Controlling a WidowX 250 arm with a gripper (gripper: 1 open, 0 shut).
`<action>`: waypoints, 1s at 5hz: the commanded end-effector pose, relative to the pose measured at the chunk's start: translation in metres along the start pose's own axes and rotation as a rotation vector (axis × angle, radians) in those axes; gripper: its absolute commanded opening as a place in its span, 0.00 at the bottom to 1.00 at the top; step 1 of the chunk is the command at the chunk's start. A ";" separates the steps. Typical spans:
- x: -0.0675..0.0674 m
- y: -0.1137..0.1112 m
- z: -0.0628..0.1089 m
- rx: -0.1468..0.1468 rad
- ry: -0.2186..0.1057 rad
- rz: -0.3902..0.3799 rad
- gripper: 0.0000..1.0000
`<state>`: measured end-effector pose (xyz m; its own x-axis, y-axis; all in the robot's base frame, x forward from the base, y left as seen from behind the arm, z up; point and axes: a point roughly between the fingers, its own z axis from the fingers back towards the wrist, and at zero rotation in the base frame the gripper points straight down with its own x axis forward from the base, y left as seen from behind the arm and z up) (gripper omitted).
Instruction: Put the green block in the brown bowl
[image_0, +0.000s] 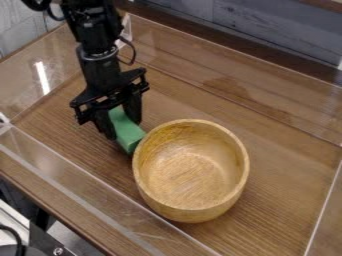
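Your tool (118, 121) points straight down, clamped on the block (127, 131) at its upper end so it hangs tilted, just beside the bowl (191, 168) rim, above the counter (254, 105)

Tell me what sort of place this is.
Probably a lab test bench: a robot arm's end effector over a wood-grain table walled by clear panels, with only a block and bowl.

a lab: wooden table (254, 110) walled by clear panels (227, 55).
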<state>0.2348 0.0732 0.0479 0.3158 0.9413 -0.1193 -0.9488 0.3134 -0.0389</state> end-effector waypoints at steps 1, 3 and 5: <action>-0.002 -0.011 0.023 -0.049 -0.048 -0.021 0.00; -0.022 -0.019 0.027 -0.053 -0.062 -0.058 0.00; -0.033 -0.020 0.030 -0.056 -0.065 -0.086 0.00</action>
<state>0.2396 0.0402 0.0708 0.3863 0.9190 -0.0785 -0.9220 0.3822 -0.0628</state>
